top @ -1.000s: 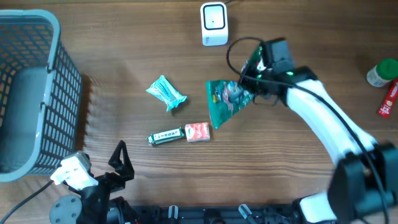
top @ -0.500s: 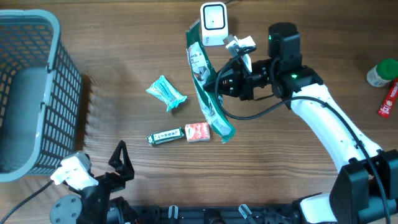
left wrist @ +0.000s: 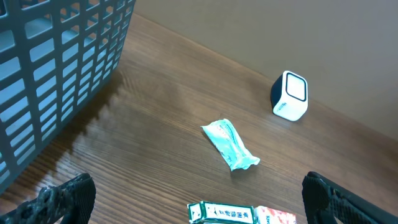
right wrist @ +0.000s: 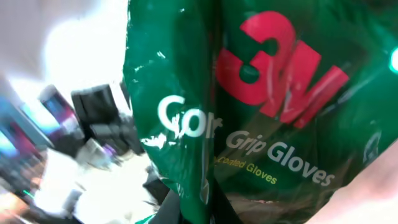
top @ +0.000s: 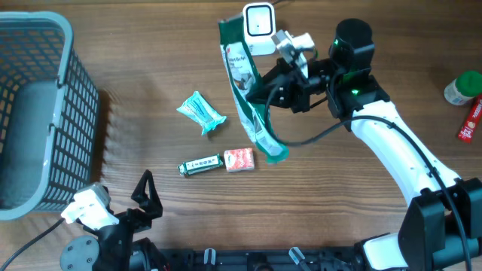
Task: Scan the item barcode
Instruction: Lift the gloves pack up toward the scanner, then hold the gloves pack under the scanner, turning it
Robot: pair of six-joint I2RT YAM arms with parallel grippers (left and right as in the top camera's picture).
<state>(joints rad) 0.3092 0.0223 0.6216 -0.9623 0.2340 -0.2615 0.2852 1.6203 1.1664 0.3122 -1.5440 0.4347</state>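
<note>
- Gripping a green glove package (top: 245, 71), the right gripper (top: 256, 92) has its fingers pressed together on the package's edge, seen from overhead.
- The package is lifted off the wooden table (top: 151, 68) and hangs on its long side, one end up by the white scanner (top: 258, 28) and the other down near a small red and white box (top: 239, 159).
- From overhead the package's upper end overlaps the scanner's left side; whether they touch cannot be told.
- The right wrist camera is filled by the package's glossy green face, with a red 3M logo and white lettering reading "Grip Gloves"; the gripper's own fingers cannot be made out there.
- The left gripper (top: 147, 197) hovers well above the near left edge of the table, its two dark fingers (left wrist: 62, 199) spread wide apart, holding and touching nothing.
- Between those spread fingers, further out on the table, lie a teal packet (left wrist: 230, 144) and a green gum pack (left wrist: 221, 213), which sits just beside the red and white box.
- A grey basket (top: 71, 53) stands at the far left.
</note>
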